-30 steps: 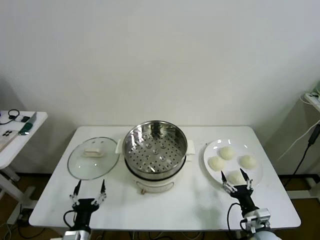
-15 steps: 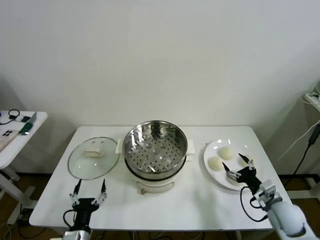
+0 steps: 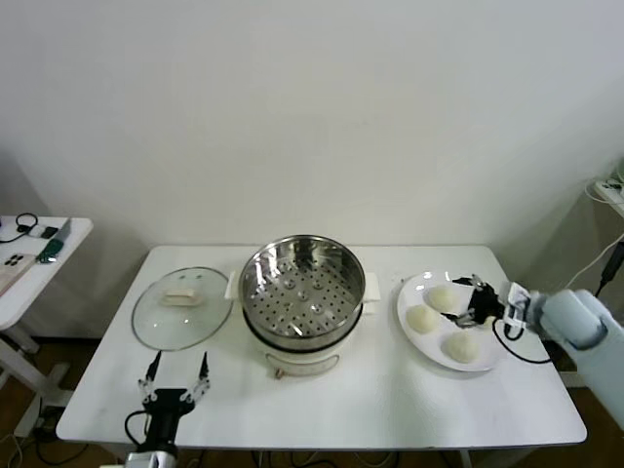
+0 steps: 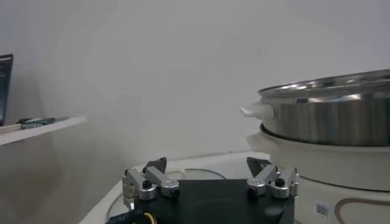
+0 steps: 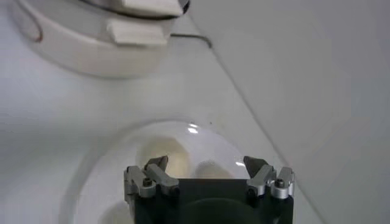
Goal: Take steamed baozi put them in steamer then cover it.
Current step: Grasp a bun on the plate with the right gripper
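Observation:
The steel steamer stands uncovered on its white pot base at mid table, also seen in the left wrist view. Four steamed baozi lie on a white plate to its right. My right gripper reaches in from the right over the plate's far right part, open, with nothing between its fingers. In its wrist view the right gripper hangs above the plate, with a baozi just beyond. My left gripper is parked open at the front left edge.
A clear glass lid with a white handle lies flat left of the steamer. A side table with small items stands far left. Cables hang at the right edge. Bare tabletop stretches in front of the steamer.
My right arm has swung from the table's front edge round to the plate's right side and now points left over the plate. The left arm has stayed put.

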`<state>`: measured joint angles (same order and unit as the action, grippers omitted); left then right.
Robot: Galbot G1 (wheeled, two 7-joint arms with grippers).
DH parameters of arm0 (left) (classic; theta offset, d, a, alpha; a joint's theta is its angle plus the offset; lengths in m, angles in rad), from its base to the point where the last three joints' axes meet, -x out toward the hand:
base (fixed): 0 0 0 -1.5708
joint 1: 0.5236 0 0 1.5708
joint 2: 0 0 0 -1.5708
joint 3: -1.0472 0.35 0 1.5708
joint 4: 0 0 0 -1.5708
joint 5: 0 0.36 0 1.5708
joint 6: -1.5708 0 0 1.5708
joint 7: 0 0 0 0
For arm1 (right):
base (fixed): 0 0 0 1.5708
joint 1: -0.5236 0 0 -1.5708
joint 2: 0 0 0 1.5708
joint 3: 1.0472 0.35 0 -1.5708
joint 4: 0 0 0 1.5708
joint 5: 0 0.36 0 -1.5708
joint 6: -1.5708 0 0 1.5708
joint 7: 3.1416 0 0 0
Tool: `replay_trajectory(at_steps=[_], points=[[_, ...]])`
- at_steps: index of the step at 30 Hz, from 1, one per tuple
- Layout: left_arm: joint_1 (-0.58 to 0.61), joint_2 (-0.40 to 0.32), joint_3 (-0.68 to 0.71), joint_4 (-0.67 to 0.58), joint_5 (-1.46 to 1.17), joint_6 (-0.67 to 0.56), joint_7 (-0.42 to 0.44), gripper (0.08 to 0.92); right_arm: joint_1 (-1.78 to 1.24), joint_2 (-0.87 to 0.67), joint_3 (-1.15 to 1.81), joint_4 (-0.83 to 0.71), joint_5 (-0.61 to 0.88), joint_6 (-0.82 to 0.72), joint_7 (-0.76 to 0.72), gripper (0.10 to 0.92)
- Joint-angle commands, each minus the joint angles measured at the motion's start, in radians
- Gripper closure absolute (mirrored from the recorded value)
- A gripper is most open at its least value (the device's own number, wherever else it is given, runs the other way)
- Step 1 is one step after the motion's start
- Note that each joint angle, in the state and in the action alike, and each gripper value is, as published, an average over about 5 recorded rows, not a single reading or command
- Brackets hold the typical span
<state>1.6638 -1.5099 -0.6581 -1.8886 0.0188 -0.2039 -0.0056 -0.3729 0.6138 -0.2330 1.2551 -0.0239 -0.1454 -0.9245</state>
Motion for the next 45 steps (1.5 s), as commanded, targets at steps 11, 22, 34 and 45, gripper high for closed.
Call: replay_trajectory(at_steps=[11,22,34,45], points=[[-0.011,0.004,-0.012,0.011,-0.016,0.023,-0.035,0.177,0.545,0.279,-0.591,-0.596,-0.115,0.127,-0.210,0.203],[-0.013,0.009,-0.023,0.013,-0.021,0.028,-0.041,0.177,0.488,0.412,-0.555,-0.742,-0.118,0.155,-0.186,0.203],[-0.017,0.009,-0.027,0.010,-0.021,0.035,-0.043,0.177,0.453,0.478,-0.498,-0.819,-0.175,0.186,-0.185,0.203],[-0.016,0.007,-0.028,0.013,-0.019,0.034,-0.045,0.177,0.442,0.519,-0.432,-0.895,-0.243,0.224,-0.186,0.206]])
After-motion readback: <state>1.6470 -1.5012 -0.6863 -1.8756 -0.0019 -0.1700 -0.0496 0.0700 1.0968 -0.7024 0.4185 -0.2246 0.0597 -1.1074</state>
